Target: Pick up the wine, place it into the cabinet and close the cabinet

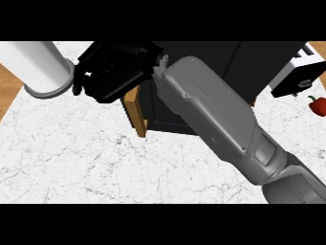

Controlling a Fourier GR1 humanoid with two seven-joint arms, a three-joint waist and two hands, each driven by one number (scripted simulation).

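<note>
The wine can't be made out anywhere, possibly hidden behind the right hand (116,69), so its look, label and which way it points can't be told. The cabinet (215,62) is seen at 12 o'clock on the white marble counter (73,158): a black box, with its wood-edged door (138,115) swung out toward 6 o'clock. The black hand is parked at the cabinet's 10 o'clock corner, just above that door, with the grey forearm stretched up from 5 o'clock. Open or closed can't be told, tbh. A white cylinder (42,67) is spotted at 10 o'clock, a toaster (299,72) at 2 o'clock, and a red pepper (320,106) just below it.
</note>
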